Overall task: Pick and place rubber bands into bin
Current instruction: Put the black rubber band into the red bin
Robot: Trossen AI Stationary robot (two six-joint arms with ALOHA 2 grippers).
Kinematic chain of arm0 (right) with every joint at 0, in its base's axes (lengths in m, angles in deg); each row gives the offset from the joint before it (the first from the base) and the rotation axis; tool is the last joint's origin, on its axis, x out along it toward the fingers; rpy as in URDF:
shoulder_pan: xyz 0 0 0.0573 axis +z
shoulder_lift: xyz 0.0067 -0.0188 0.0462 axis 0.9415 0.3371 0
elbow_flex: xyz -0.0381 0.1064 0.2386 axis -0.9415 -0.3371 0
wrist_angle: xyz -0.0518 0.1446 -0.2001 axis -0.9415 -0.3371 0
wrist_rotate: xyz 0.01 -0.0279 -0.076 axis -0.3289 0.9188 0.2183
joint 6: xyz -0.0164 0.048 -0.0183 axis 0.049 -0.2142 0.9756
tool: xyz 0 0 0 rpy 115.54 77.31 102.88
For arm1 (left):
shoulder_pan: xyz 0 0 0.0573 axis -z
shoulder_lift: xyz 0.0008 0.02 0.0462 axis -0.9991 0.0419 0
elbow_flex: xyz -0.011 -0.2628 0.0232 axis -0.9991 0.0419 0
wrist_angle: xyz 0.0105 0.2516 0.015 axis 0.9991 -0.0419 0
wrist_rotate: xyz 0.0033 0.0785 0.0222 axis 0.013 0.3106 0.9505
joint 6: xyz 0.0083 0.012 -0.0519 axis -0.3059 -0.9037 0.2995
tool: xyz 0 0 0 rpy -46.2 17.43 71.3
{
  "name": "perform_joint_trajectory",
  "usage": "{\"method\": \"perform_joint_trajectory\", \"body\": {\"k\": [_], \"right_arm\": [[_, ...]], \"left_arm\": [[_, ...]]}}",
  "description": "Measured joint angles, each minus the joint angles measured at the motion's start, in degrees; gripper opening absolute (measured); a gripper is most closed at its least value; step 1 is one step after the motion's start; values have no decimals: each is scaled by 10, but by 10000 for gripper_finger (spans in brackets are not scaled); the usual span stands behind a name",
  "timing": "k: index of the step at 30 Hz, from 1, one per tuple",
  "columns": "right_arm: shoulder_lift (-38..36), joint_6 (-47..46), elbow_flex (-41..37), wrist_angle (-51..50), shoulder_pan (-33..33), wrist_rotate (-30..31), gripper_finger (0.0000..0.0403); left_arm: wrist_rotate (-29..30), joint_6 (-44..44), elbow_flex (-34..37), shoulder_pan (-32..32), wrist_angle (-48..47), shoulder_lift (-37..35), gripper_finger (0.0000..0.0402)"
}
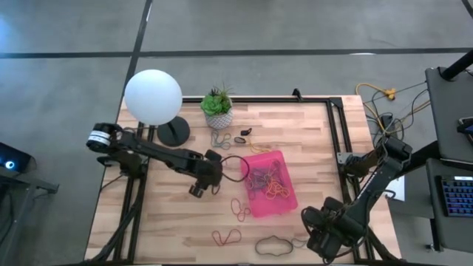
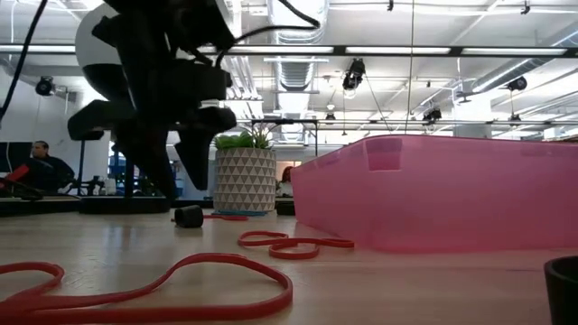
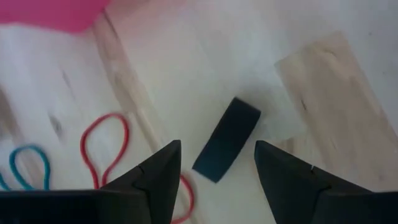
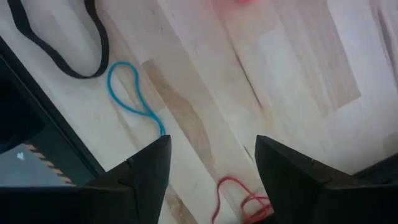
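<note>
The pink bin sits at mid-table with several coloured rubber bands inside. My left gripper hovers open just left of the bin, fingers pointing steeply down. Its fingers stand on either side of a short, wide black band lying flat on the wood, without touching it. A red band and a blue band lie beside it. My right gripper hangs open over the near right corner, above bare wood. A blue band, a black band and a red band lie near it.
A white plant pot and a globe lamp stand at the far left. More loose bands lie by the pot and near the table's front edge, red ones and a large black one. Cables hang off the right side.
</note>
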Motion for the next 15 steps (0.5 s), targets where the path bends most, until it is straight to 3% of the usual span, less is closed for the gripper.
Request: {"method": "perform_joint_trajectory", "body": {"k": [15], "right_arm": [[0,41,0,-13,0,7,219]], "left_arm": [[-43,-53,-17,-25,-15,66,180]]}}
